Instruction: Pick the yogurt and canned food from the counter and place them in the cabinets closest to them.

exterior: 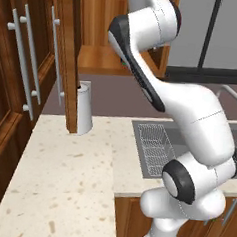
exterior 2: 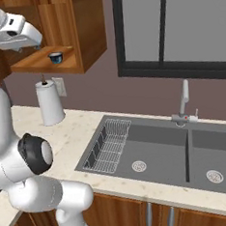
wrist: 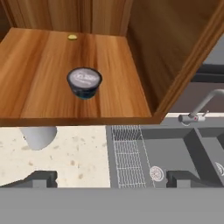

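With the yogurt set upright on the cabinet shelf (wrist: 39, 65), the gripper (wrist: 107, 178) is held wide and empty. That placement is judged done; the canned food must be sought next.

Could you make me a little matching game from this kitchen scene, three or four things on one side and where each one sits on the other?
Things:
1. yogurt
2. paper-towel roll
3. wire rack
4. tap

Places:
A. inside the sink's left basin
B. on the open cabinet's wooden shelf
C. behind the sink, under the window
D. upright on the counter, below the cabinet

Pairs: 1-B, 2-D, 3-A, 4-C
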